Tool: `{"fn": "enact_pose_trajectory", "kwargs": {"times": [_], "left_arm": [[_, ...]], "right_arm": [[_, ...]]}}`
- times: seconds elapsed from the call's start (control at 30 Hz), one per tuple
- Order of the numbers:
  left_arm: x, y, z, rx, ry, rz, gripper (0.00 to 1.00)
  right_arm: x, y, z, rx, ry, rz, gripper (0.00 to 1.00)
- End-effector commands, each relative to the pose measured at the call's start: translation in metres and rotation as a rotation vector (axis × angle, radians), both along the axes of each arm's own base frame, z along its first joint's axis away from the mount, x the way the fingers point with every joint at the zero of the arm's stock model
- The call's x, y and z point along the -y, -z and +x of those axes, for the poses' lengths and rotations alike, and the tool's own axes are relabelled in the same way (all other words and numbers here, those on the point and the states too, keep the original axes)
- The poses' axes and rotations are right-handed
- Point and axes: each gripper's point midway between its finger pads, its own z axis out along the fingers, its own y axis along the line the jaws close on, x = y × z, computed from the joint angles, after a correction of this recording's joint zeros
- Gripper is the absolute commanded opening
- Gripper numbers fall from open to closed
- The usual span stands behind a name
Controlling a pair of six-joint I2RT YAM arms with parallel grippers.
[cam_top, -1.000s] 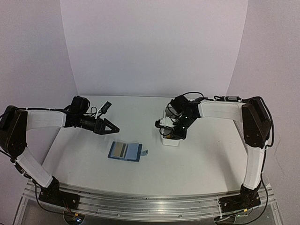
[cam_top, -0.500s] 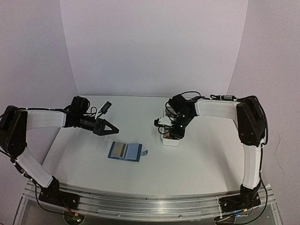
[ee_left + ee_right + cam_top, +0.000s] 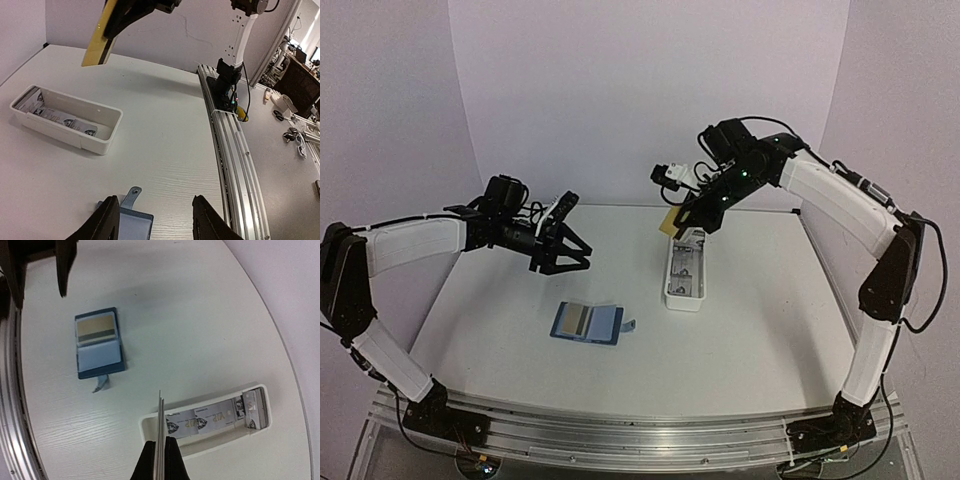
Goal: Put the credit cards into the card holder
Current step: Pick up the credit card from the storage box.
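Right hand (image 3: 680,216) lifted off tray (image 3: 683,303), pinching credit cards (image 3: 160,425); card holder (image 3: 586,322) lies leftward below, nearer spread, empty left hand (image 3: 572,256)

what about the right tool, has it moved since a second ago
Yes. The right tool, shut on a tan card, has lifted out of the white tray and now hangs above the tray's far end.
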Motion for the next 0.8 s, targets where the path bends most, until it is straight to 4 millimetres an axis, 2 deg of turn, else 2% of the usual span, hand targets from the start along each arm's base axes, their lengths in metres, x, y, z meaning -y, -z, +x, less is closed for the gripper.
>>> {"fn": "enact_pose_trajectory", "kwargs": {"times": [0.0,0.07,0.13,0.17,0.27,0.37,0.57,0.63,0.73,0.77], "left_arm": [[0.022,-0.042,-0.012,0.152,0.065,-0.056,0.52],[0.031,-0.050,-0.016,0.093,0.071,-0.062,0.62],[0.036,-0.053,-0.025,0.071,0.090,-0.070,0.77],[0.039,-0.054,-0.030,0.067,0.097,-0.070,0.80],[0.049,-0.054,-0.034,0.063,0.095,-0.066,0.80],[0.055,-0.055,-0.035,0.075,0.093,-0.073,0.76],[0.058,-0.067,-0.041,0.059,0.126,-0.114,0.48],[0.057,-0.070,-0.044,0.046,0.144,-0.127,0.34],[0.057,-0.076,-0.044,0.005,0.126,-0.134,0.03],[0.057,-0.077,-0.044,-0.007,0.122,-0.133,0.00]], "right_arm": [[-0.034,-0.020,-0.050,-0.260,-0.037,0.172,0.00],[-0.057,-0.027,-0.071,-0.305,-0.091,0.213,0.00],[-0.071,-0.032,-0.084,-0.319,-0.129,0.239,0.00],[-0.076,-0.034,-0.088,-0.323,-0.143,0.250,0.00],[-0.089,-0.044,-0.100,-0.341,-0.193,0.298,0.00],[-0.100,-0.050,-0.109,-0.361,-0.236,0.335,0.00],[-0.108,-0.050,-0.116,-0.379,-0.261,0.348,0.00],[-0.110,-0.048,-0.115,-0.383,-0.263,0.351,0.00],[-0.109,-0.041,-0.115,-0.387,-0.256,0.335,0.00],[-0.108,-0.039,-0.115,-0.384,-0.258,0.329,0.00]]}}
